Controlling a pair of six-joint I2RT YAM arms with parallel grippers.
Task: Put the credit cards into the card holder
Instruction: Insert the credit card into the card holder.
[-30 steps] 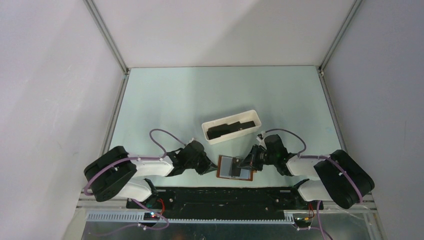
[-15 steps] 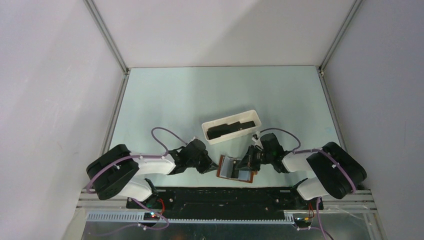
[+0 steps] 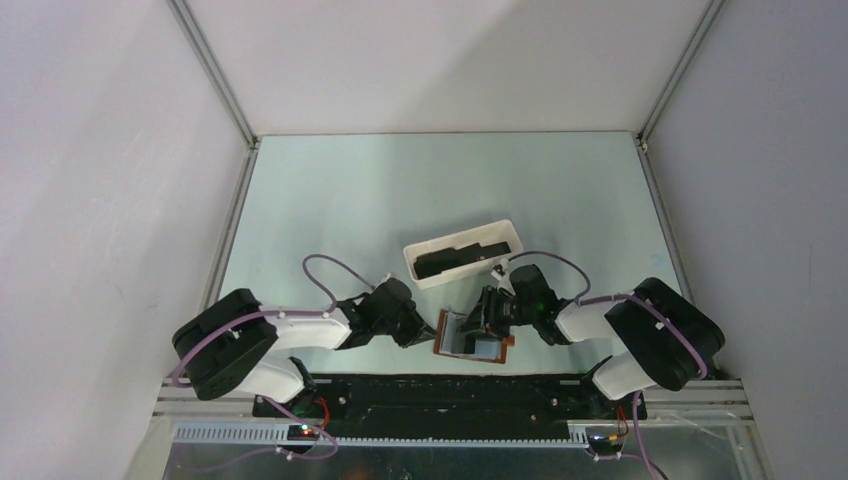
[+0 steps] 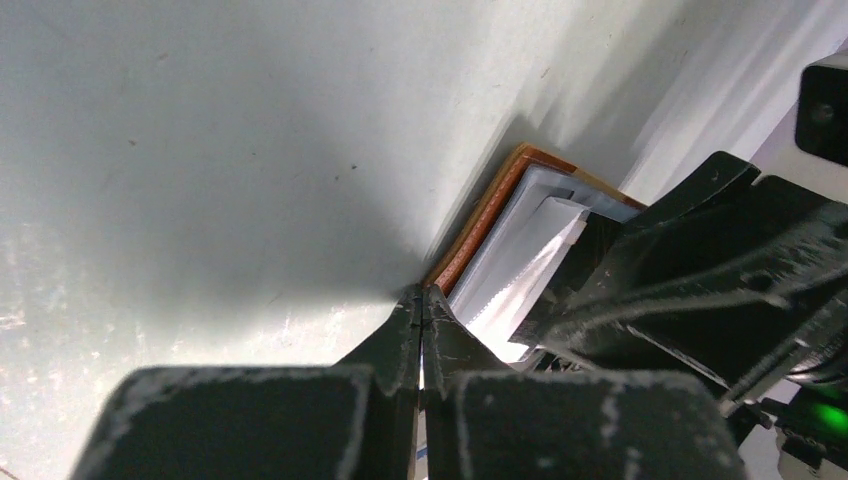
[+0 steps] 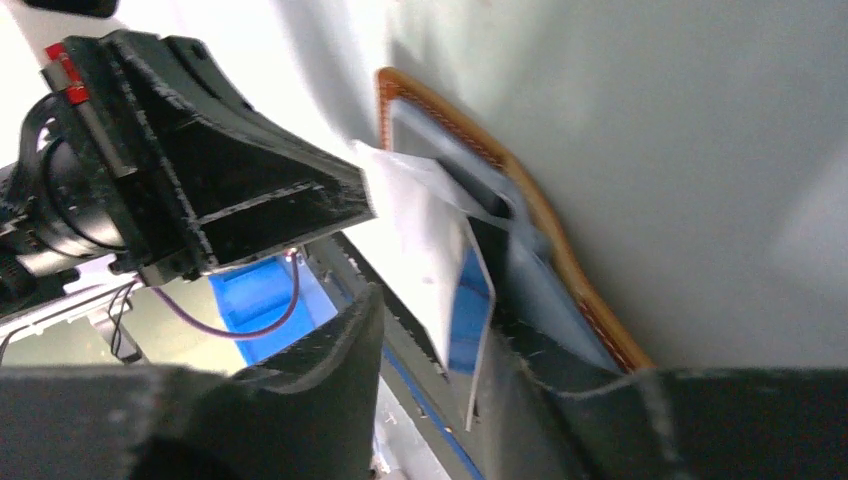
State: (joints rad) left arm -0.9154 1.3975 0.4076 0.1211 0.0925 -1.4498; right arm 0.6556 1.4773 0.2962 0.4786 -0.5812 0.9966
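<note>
The brown card holder (image 3: 447,345) lies open near the front edge, its grey pockets facing up. In the right wrist view a clear plastic pocket leaf of the card holder (image 5: 560,250) stands tilted up. My right gripper (image 5: 445,335) straddles the raised leaf with its jaws open and a gap on the left side. My left gripper (image 4: 422,297) is shut, its tips pressing at the card holder's brown edge (image 4: 490,205). The same leaf (image 4: 535,255) shows there too. Dark credit cards (image 3: 450,259) lie in the white tray.
The white oblong tray (image 3: 507,234) sits just behind the card holder, close to my right wrist. The black base rail (image 3: 440,395) runs right in front of the card holder. The enclosure walls rise on both sides.
My right gripper has moved left over the card holder and its jaws have opened off the plastic leaf. The left gripper has stayed shut at the card holder's left edge.
</note>
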